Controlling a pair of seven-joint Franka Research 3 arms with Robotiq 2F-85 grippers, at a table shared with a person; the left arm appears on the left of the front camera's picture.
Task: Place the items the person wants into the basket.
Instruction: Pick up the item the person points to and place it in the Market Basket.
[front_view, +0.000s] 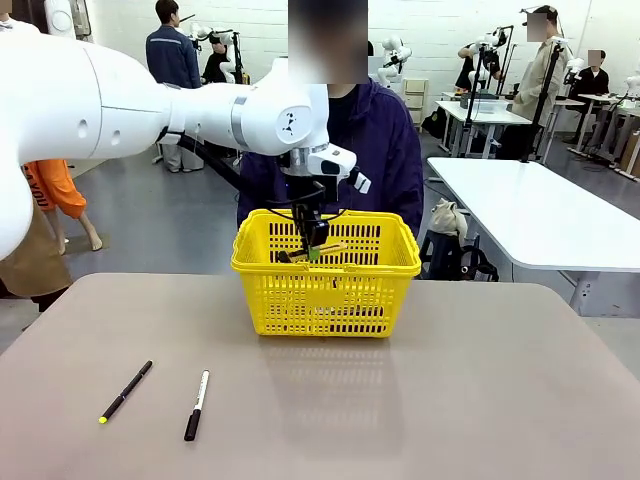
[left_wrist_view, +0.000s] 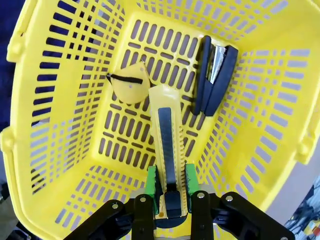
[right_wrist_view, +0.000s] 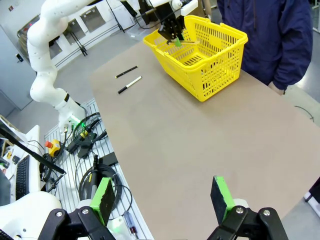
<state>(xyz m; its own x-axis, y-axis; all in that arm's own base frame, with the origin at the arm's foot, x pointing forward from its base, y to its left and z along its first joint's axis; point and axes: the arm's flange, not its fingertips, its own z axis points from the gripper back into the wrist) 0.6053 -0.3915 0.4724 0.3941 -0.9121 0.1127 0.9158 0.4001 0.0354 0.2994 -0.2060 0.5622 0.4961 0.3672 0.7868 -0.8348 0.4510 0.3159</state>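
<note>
Utility knife held level over the basket.

The left gripper is clamped on the utility knife, whose long axis runs roughly level across the fingers, above the floor of the basket (tape measure and stapler lie there). The right gripper is spread wide, empty, above the table.

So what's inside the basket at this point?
On the basket floor lie a tape measure and a stapler. The left claw, shut on the knife, holds it above them. The floor under the knife is covered.
</note>
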